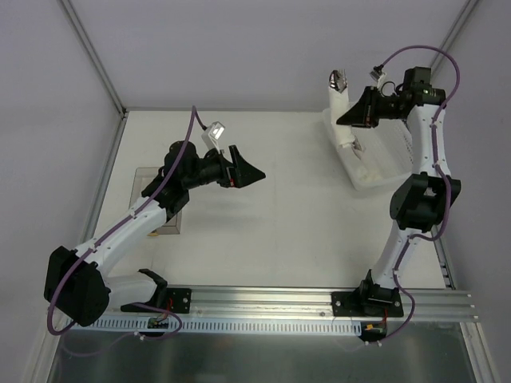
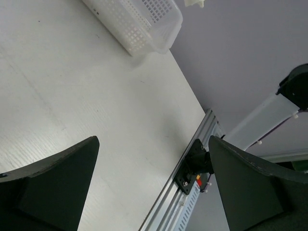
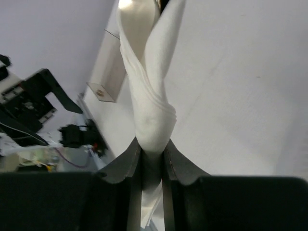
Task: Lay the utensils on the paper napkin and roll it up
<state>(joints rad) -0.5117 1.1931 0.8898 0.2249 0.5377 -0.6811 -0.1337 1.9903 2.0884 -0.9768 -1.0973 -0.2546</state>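
nearest me, the aluminium rail [image 1: 271, 302] runs along the table's [image 1: 287, 231] front edge with both arm bases bolted to it. the left arm reaches in from the near left, and its wrist camera shows the left gripper [image 2: 153, 143] with the fingers spread wide and only bare tabletop between them, so it holds nothing. under that arm, toward the left edge, sits the clear plastic box [image 1: 152, 191] (mostly covered by the arm from above, so i can't read what is in it). further back on the right, the right arm rises from its base and bends toward the far right corner. there the right gripper [image 3: 153, 147] has its fingers pinched close together on the paper napkin [image 3: 151, 110], which is wound into a tight, twisted roll that passes between the pads and sticks out past them. the utensils [image 1: 339, 79] are inside that roll, with only shiny tips peeking from its far end; i can't tell how many pieces there are. from above, the roll overlaps the far end of the white lattice basket [image 1: 375, 171], which lies at an angle near the right wall; i can't tell whether roll and basket touch.
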